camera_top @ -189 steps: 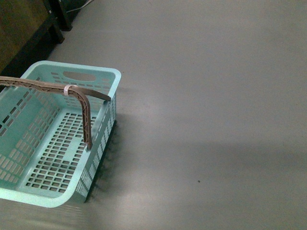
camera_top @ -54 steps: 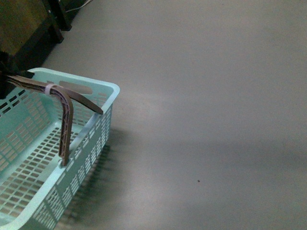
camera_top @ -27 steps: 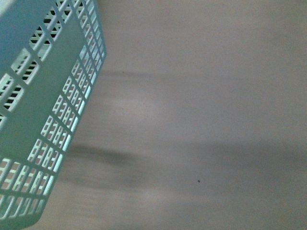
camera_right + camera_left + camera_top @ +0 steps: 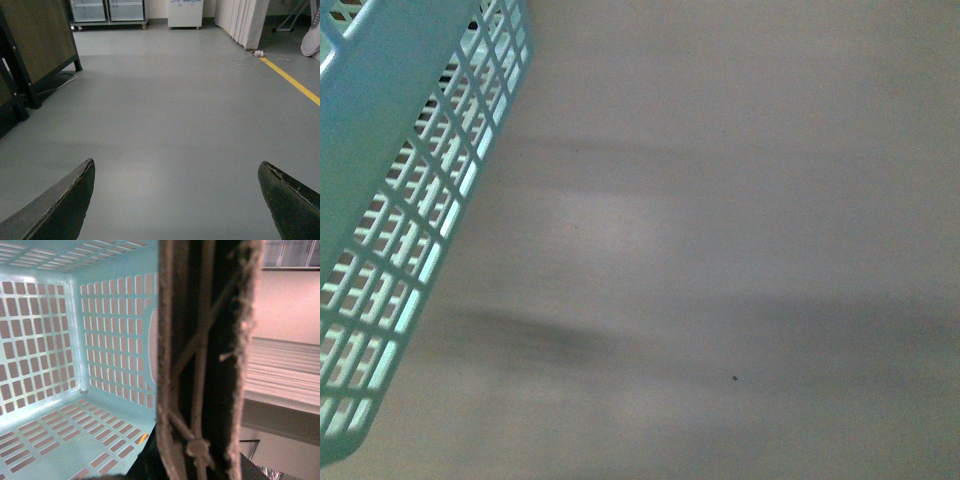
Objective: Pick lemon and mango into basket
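Note:
The pale teal basket (image 4: 400, 200) hangs lifted off the floor, filling the upper left of the front view with its slotted wall and underside. In the left wrist view its empty inside (image 4: 75, 365) shows, and its brown handles (image 4: 200, 355) run straight through my left gripper, which is shut on them; the jaws themselves are hidden behind the handles. My right gripper (image 4: 177, 172) is open over bare grey floor, nothing between its dark fingers (image 4: 70, 200). Neither the lemon nor the mango is in view.
Grey floor (image 4: 740, 250) spreads to the right of the basket. In the right wrist view a dark wooden cabinet on black legs (image 4: 35, 55) stands at one side, glass-door coolers (image 4: 107, 11) at the far wall, and a yellow floor line (image 4: 292, 80) runs past.
The basket has been lifted from the floor: several seconds ago it stood low at the left showing its inside and handles, now its outer wall and underside swing high across the upper left.

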